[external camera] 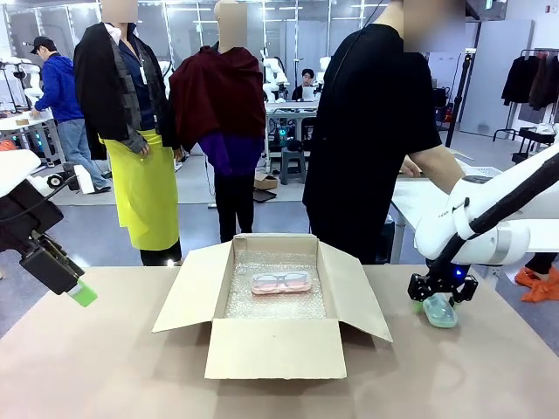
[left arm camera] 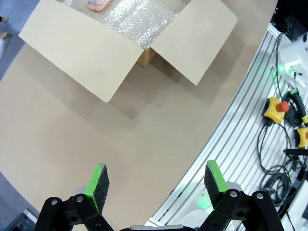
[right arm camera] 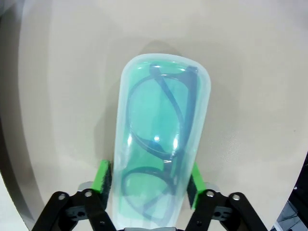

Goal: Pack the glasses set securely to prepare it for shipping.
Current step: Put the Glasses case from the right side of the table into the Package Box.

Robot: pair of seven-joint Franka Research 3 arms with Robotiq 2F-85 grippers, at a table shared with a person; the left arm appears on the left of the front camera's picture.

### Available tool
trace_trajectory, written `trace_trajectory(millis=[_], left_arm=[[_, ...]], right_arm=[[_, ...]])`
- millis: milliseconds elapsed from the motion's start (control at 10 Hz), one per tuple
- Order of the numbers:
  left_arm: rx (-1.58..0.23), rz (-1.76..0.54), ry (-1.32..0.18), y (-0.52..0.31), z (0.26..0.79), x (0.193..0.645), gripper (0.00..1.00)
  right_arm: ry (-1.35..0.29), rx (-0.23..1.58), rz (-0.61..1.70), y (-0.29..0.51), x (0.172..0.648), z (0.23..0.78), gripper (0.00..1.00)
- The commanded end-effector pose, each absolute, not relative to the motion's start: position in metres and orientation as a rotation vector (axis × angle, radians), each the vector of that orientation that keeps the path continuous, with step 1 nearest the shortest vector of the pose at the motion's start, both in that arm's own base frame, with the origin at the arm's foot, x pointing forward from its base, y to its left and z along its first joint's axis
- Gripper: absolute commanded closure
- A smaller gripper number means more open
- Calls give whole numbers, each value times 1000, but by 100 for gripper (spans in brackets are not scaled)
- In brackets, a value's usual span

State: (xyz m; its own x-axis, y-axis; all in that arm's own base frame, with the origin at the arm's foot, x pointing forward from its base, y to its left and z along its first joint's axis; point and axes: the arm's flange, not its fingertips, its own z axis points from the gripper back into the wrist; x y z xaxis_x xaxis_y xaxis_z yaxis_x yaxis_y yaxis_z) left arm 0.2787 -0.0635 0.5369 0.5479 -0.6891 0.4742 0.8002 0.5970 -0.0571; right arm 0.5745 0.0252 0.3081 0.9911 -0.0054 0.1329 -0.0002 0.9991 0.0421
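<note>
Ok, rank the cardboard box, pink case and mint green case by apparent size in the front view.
1. cardboard box
2. pink case and mint green case: unsure, the mint one is foreshortened and partly under the right claw.

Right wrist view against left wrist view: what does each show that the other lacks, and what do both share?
Right wrist view, not left: the mint green case with dark spectacles inside, right jaws closing on its sides. Left wrist view, not right: the open cardboard box lined with bubble wrap, a corner of the pink case inside, left jaws open over the tabletop, yellow buttons and cables past its edge. Both: that beige tabletop.
</note>
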Motion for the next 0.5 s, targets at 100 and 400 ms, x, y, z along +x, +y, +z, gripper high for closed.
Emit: trace_trajectory(millis=[100, 400], left_arm=[[-297, -903, -441, -64, 538, 279, 0], [-297, -903, -441, -64, 538, 279, 0]], right_arm=[[-133, 64, -5, 28, 580, 303, 42], [-132, 58, -3, 30, 579, 307, 61]])
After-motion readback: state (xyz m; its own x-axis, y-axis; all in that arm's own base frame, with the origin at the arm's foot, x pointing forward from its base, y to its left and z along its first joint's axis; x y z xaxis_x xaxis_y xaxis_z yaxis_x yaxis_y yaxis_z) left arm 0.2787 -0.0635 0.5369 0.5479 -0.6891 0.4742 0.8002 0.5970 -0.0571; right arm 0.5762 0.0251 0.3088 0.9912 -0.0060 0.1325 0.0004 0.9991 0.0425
